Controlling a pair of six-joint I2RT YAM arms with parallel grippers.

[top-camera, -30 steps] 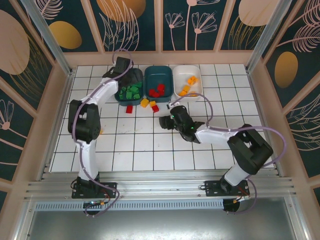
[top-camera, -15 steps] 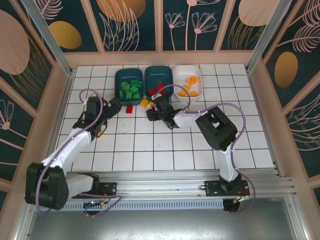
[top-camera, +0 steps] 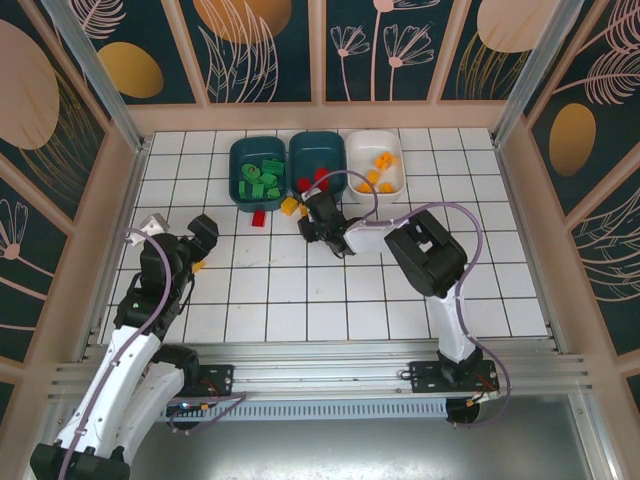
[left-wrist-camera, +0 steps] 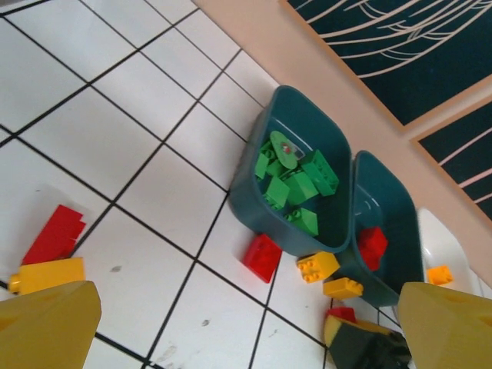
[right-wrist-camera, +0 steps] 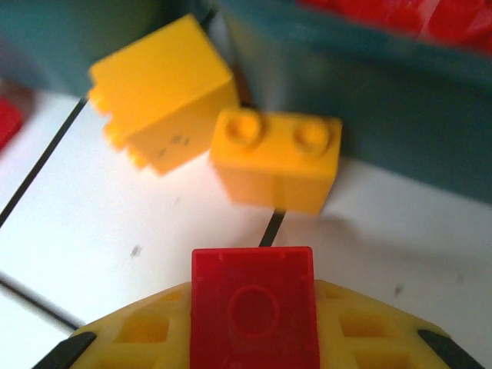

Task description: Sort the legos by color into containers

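Right fingers: clenched on a red brick [right-wrist-camera: 252, 296]. In the wrist view the right gripper [right-wrist-camera: 252, 338] has it seated square between its yellow pads.
Brick's look: glossy red, a raised rim round the face turned to the lens, a ring moulded in the middle.
Just ahead of it: a studded yellow brick [right-wrist-camera: 275, 157] lies flat with two studs up, and a tilted yellow brick [right-wrist-camera: 161, 88] is just beside it. Both are on the white tiled table [top-camera: 330, 290], close to the wall of the middle teal tub [right-wrist-camera: 361, 100].
From above: the dark wrist hides the held brick. That view places the right gripper just in front of the middle tub.
Left fingers: spread wide, holding nothing. The left gripper [left-wrist-camera: 246, 311] hangs over the tiles far to the left, well apart from the tubs.
Below the left gripper: a loose red brick [left-wrist-camera: 55, 233] with a loose yellow brick [left-wrist-camera: 50, 274] just beside it.
Left teal tub [left-wrist-camera: 247, 184]: green bricks [left-wrist-camera: 296, 188] piled inside. A flat red brick [left-wrist-camera: 263, 256] lies outside against its near wall.
Middle tub's contents: red bricks [top-camera: 318, 178].
White tub [top-camera: 358, 150]: at the right end of the row, with orange bricks [top-camera: 382, 158] inside.
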